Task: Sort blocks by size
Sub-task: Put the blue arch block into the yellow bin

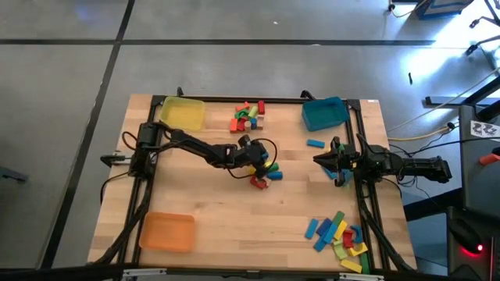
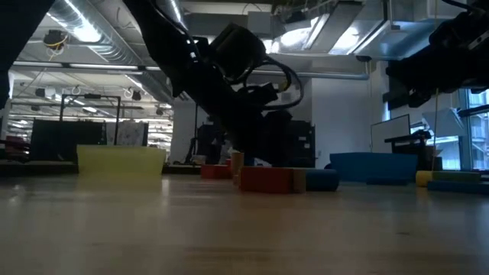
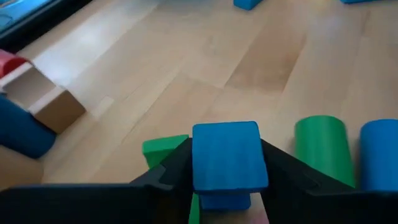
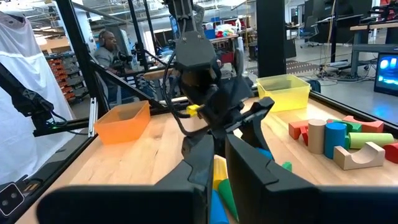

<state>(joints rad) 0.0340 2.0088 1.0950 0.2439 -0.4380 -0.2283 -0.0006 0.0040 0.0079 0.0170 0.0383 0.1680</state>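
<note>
My left gripper [image 1: 262, 165] reaches from the table's left to a loose cluster of blocks [image 1: 266, 175] at the table's middle. It is shut on a blue block [image 3: 226, 160]. Beside it in the left wrist view lie a green block [image 3: 163, 149], a green cylinder [image 3: 321, 149] and a blue cylinder [image 3: 380, 157]. My right gripper [image 1: 318, 160] hangs raised over the table to the right of the cluster, shut and empty. Under it a few yellow, blue and green blocks [image 1: 341, 177] lie on the table. My left gripper pinches the blue block by its two opposite sides [image 3: 198, 163] between its two fingers. The fingers come slanting down from the table's left. The block's flat face [image 3: 226, 149] looks up toward the wrist camera. Whether it is clear of the table I cannot tell.
A yellow tray [image 1: 183, 114] stands at the far left, a blue tray [image 1: 324, 114] at the far right and an orange tray [image 1: 166, 232] at the near left. Block groups lie at the far middle [image 1: 248, 115] and near right [image 1: 340, 238]. A lone blue block [image 1: 315, 144] lies near the blue tray.
</note>
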